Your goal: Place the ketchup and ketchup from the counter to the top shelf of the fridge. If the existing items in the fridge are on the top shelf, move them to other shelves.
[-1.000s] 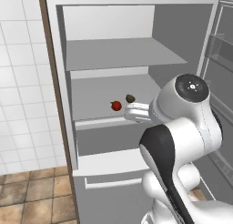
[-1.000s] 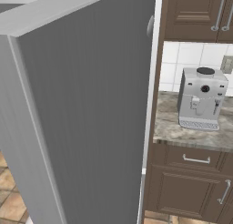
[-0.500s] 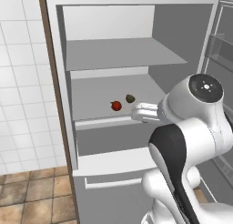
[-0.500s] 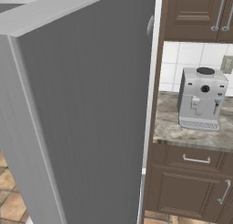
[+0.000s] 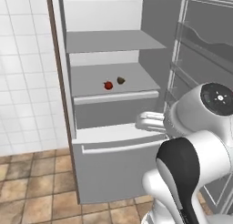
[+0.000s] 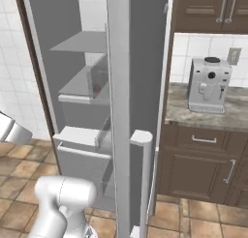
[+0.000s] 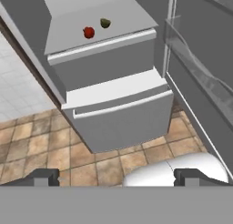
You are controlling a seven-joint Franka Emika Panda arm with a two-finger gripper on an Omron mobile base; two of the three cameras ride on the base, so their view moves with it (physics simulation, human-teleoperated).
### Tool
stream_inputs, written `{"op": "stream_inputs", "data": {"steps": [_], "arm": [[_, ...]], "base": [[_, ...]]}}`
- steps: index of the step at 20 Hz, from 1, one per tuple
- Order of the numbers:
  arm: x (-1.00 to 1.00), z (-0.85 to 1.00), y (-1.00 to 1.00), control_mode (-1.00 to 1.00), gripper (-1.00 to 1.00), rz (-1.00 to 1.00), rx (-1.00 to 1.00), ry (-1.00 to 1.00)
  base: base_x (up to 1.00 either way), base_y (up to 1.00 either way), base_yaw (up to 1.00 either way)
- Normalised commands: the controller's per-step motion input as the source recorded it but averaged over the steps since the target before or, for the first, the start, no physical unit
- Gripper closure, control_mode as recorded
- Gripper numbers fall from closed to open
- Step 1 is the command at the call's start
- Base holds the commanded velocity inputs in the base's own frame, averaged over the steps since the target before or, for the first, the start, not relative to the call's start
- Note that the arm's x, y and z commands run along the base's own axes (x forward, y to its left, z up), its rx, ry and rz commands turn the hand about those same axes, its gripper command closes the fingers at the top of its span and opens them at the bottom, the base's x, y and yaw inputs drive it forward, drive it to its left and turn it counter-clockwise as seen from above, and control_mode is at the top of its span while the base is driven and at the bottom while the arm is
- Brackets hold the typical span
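My gripper point(image 7: 118, 177) is open, its two dark fingertips point(image 7: 45, 177) set wide apart with nothing between them, looking down at the fridge point(image 5: 109, 127) front from a short way off. The top shelf point(image 5: 113, 41) is bare. On the shelf below it point(image 5: 91, 79) lie the existing items: a small red fruit point(image 5: 108, 85) point(image 7: 89, 32) and an olive-brown fruit point(image 5: 120, 80) point(image 7: 105, 22), side by side. The counter point(image 6: 227, 113) runs to the right of the fridge. Both ketchup bottles are out of view.
The open fridge door point(image 6: 131, 111) stands edge-on between the fridge inside and the counter, its racks point(image 5: 205, 45) on my right. A grey coffee machine point(image 6: 208, 84) sits on the counter. Pale drawers point(image 7: 118, 104) jut out below the shelves. Tiled floor point(image 7: 36, 141) lies in front.
Both base views have shifted: the base has moved back and sideways, so the fridge looks farther off and the right view now sees past the door. The arm has drawn back; the fruits lie as before.
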Motion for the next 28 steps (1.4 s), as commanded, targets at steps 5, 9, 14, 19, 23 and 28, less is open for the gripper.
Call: {"op": "stream_inputs", "data": {"steps": [5, 9, 14, 19, 23, 28], "arm": [[0.0, 0.0, 0.0, 1.0, -1.0, 0.0, 0.0, 0.0], [0.0, 0.0, 0.0, 1.0, -1.0, 0.0, 0.0, 0.0], [0.0, 0.0, 0.0, 1.0, -1.0, 0.0, 0.0, 0.0], [0.0, 0.0, 0.0, 1.0, -1.0, 0.0, 0.0, 0.0], [0.0, 0.0, 0.0, 1.0, -1.0, 0.0, 0.0, 0.0], [0.0, 0.0, 0.0, 1.0, -1.0, 0.0, 0.0, 0.0]], "base": [[-1.0, 0.0, 0.0], [-0.9, -0.01, -0.11], [-0.66, -0.23, -0.35], [-0.28, -0.61, -0.67], [-0.17, -0.77, -0.67], [-0.21, -0.89, -0.63]]}}
